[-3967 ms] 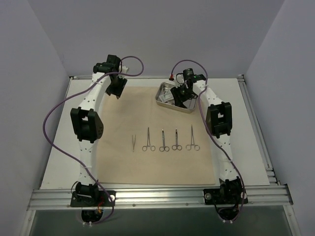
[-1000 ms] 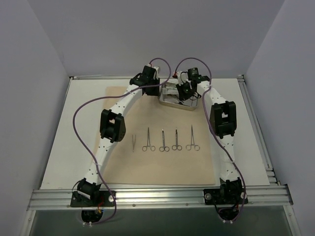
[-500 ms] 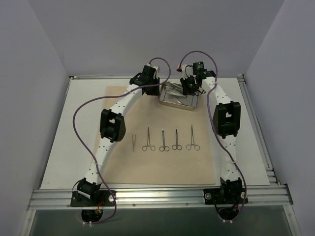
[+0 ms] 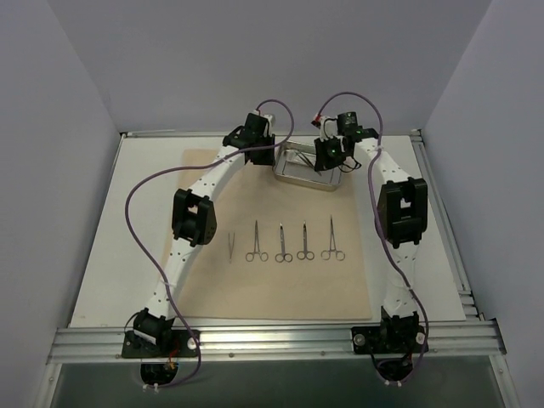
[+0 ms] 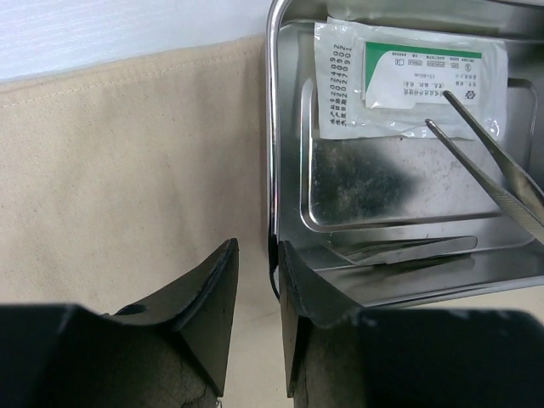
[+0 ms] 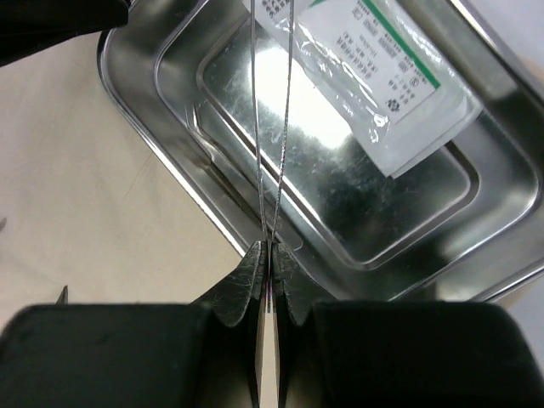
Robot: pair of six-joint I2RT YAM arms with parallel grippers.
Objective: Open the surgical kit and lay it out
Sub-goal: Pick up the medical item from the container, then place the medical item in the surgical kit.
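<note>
Cloth (image 4: 280, 280) lying open, five tools (image 4: 285, 241) laid out. My right hand (image 6: 270, 255) is pinching tweezers (image 6: 272, 127); left hand (image 5: 257, 280) is clamping the tray (image 5: 274, 153) rim. Packets (image 5: 408, 81) remaining inside.

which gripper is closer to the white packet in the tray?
Left. The right gripper hangs over the steel tray, holding tweezers whose tips reach over the white packet. The left gripper clamps the tray's rim at the same end as the packet.
</note>
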